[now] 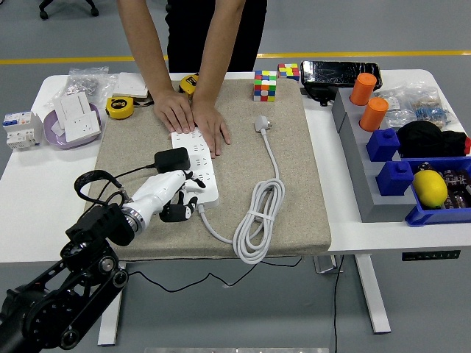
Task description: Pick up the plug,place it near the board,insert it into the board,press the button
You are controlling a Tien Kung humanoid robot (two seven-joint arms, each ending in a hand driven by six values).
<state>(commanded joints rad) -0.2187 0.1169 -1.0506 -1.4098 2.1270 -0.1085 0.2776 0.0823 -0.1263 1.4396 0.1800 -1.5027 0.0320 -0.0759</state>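
Hovering over the near end of the white multi-socket power strip [195, 168], the robot's left hand [173, 197] curls its fingers around nothing; a black adapter plug [171, 159] sits in the strip, which is steadied by a person's hands [193, 118]. A misjudged press could miss the button or jostle the plug.

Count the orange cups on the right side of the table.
2. One orange cup stands at the far end of the grey block, beside the black box. The other stands just nearer on the same block, behind a blue bin. None seems hidden.
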